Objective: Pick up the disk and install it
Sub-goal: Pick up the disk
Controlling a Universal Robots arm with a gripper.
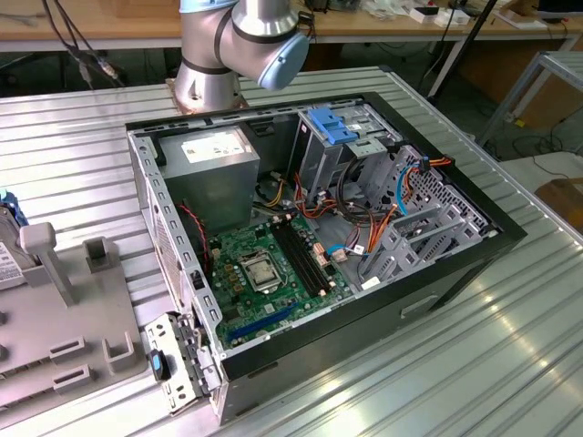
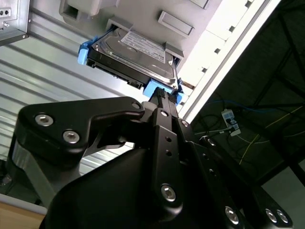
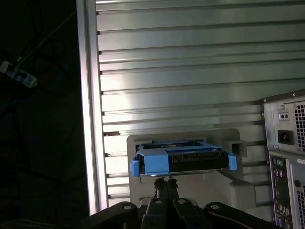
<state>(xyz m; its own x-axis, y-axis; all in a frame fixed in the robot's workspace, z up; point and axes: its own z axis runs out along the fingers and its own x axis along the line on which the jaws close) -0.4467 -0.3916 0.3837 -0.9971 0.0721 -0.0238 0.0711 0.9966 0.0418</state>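
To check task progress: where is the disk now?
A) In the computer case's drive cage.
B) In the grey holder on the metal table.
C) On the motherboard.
B: the second wrist view shows the disk seated in the grey holder, the gripper close beside it.
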